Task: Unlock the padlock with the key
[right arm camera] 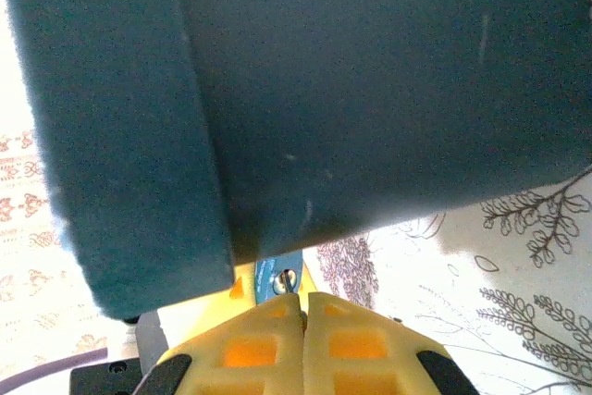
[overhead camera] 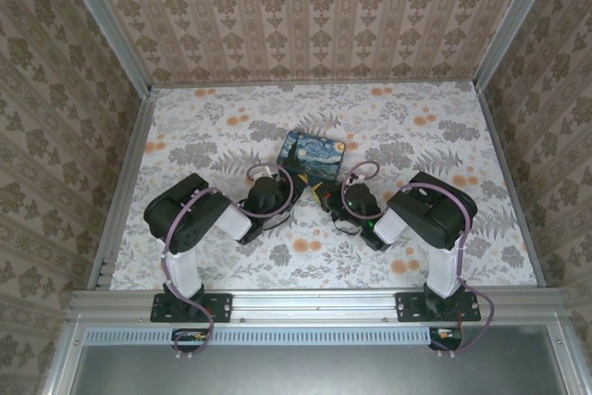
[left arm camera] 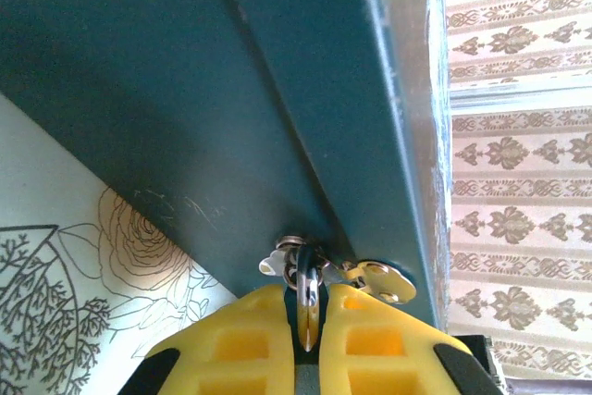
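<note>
The padlock [right arm camera: 268, 275] shows as a small blue body with a round silver keyhole, just below the tin's lower edge. In the left wrist view my left gripper [left arm camera: 308, 291] is shut on it, edge-on. Its shackle runs through the tin's metal clasp beyond the fingertips. My right gripper [right arm camera: 304, 296] is shut, its tips right at the keyhole. A thin dark sliver, the key [right arm camera: 289, 278], runs from the finger gap into the keyhole; most of it is hidden. From above, the left gripper [overhead camera: 277, 182] and right gripper [overhead camera: 324, 195] meet at the tin's near side.
The blue-and-yellow Starry Night tin [overhead camera: 313, 154] stands mid-table, and its dark teal sides [left arm camera: 231, 90] [right arm camera: 370, 90] loom close over both grippers. Patterned walls [overhead camera: 296, 16] enclose the floral table [overhead camera: 416, 127] on three sides. A metal rail [overhead camera: 314, 302] runs along the near edge.
</note>
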Controlling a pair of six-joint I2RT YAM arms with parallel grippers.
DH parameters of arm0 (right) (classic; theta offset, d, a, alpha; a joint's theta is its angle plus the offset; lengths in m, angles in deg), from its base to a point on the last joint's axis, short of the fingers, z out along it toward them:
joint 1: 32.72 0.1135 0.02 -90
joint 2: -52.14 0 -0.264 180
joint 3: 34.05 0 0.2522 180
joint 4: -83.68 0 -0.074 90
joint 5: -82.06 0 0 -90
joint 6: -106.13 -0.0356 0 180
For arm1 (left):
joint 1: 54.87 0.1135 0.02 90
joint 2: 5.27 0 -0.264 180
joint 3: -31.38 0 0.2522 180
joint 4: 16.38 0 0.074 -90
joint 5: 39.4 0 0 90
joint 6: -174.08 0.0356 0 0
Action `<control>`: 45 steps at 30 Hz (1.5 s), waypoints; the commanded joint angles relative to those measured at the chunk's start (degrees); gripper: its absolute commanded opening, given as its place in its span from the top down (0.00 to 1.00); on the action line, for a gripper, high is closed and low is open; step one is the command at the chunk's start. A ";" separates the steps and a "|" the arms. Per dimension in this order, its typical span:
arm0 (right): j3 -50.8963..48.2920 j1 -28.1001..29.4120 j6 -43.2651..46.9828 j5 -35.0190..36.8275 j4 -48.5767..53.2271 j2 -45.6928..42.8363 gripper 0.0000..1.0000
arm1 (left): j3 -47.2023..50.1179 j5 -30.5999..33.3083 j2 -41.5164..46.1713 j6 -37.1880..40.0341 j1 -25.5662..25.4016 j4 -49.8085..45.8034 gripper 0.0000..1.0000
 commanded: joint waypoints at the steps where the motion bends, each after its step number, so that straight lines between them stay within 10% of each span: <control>1: 0.36 0.36 3.54 1.51 -5.77 0.09 1.00 | 0.72 -4.50 0.72 -3.34 -1.62 5.12 1.00; 11: 2.63 0.67 6.70 -0.04 -5.99 -1.95 1.00 | 0.32 -3.76 -0.79 -4.89 -3.75 9.38 1.00; 27: 4.53 1.43 -11.75 5.36 -6.41 -0.03 1.00 | -0.80 -3.01 -2.60 -1.99 -5.64 10.09 1.00; 45: 9.29 -1.30 13.18 -5.95 16.58 -6.43 1.00 | 0.28 -1.96 -2.29 -0.69 -5.67 9.91 1.00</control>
